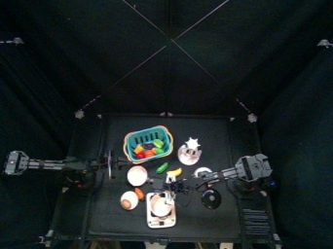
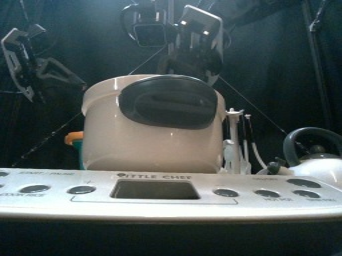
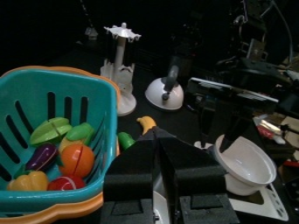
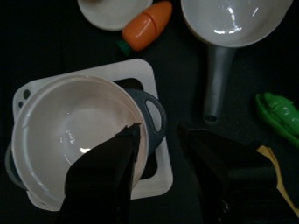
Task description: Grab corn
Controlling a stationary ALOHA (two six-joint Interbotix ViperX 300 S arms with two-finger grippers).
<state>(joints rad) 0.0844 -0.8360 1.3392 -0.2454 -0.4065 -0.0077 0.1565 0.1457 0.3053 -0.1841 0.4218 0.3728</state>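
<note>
Hovering right end effector [image 4: 162, 149] above pot [image 4: 70, 131]

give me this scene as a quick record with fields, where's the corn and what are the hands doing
corn: yellow and green piece on the table, beside the teal basket, not held
basket contents: toy vegetables
left hand: closed, empty, pointed toward the corn
right hand: open, above the white pot on the toy stove
also near: carrot, saucepan
task status: corn not yet grabbed
</note>
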